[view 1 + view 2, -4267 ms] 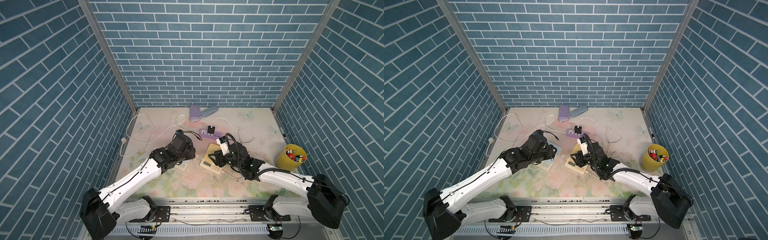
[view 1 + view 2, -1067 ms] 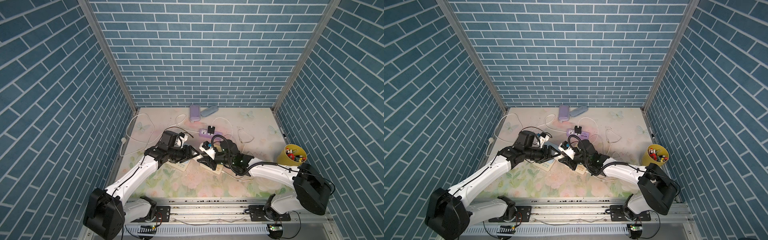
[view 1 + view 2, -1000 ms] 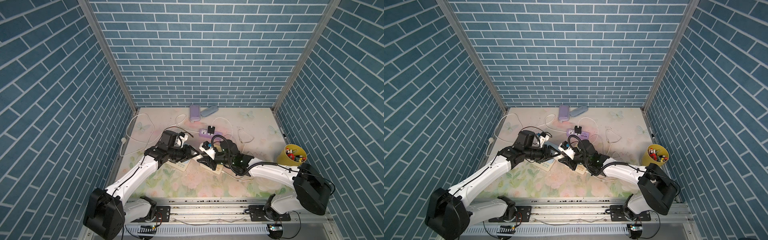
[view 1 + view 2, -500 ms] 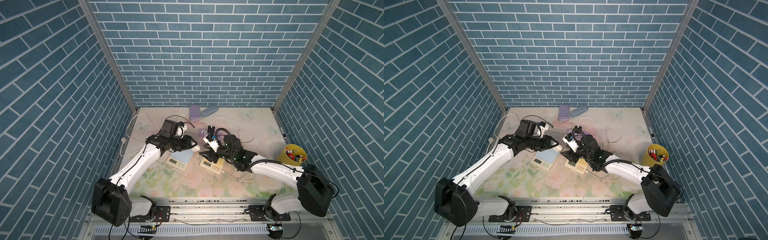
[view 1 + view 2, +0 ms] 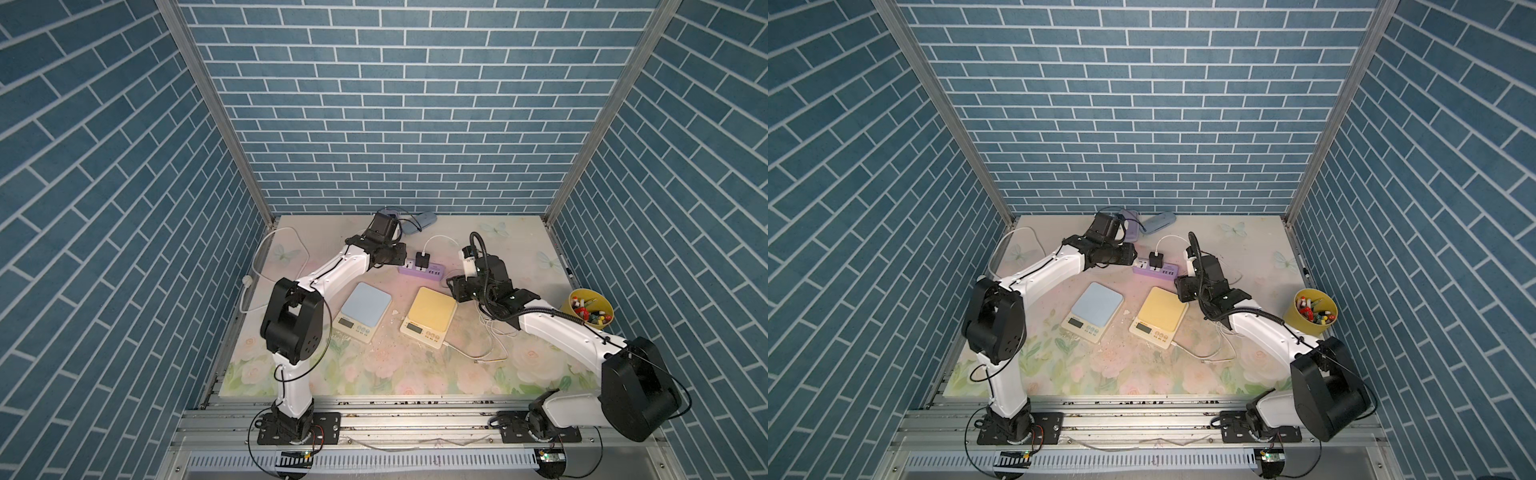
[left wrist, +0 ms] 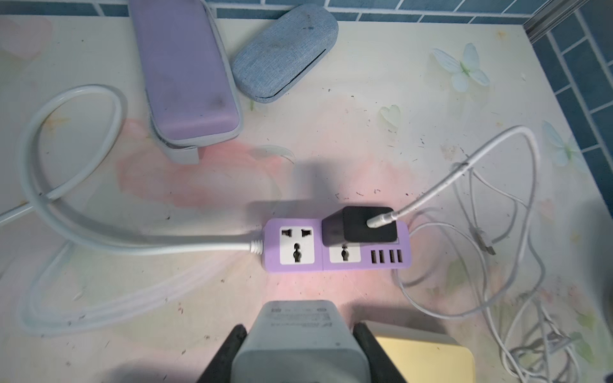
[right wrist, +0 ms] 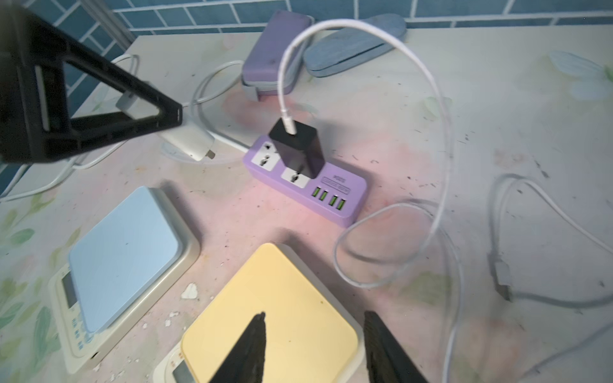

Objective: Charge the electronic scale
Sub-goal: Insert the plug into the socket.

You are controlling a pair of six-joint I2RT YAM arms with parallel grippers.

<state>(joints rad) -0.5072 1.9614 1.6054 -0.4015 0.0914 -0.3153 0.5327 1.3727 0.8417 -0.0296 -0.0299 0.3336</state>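
Item: electronic scale, two present, side by side at the middle of the table (image 5: 374,374): blue scale (image 5: 368,303) on the left, yellow scale (image 5: 432,309) on the right, both lying flat with displays at the near edge. Which one is to be charged cannot be told. Handling, by judgement: a light, rigid plastic slab with a smooth, likely slippery top plate, best steadied by its side edges and left flat rather than lifted; the fine work falls to plug and port. Accessory: white adapter (image 7: 190,142), a small hard block with a slick casing, pinched across its flanks by the left gripper (image 6: 298,328), prongs turned toward the strip and just left of it. This hold looks sound provided the block does not twist. Whether a lead is fitted to it cannot be told. Just beyond the scales: purple power strip (image 5: 430,274), left socket free, right socket taken by a black adapter (image 5: 422,260) trailing a limp white cable (image 7: 281,93) into loose coils to the right of the yellow scale. Right gripper (image 7: 315,315): jaws spread, empty, over the yellow scale's far edge. Outlying: purple case (image 6: 185,73) and grey-blue case (image 6: 285,49) against the far wall; yellow cup (image 5: 575,318) of small oddments at the right edge.
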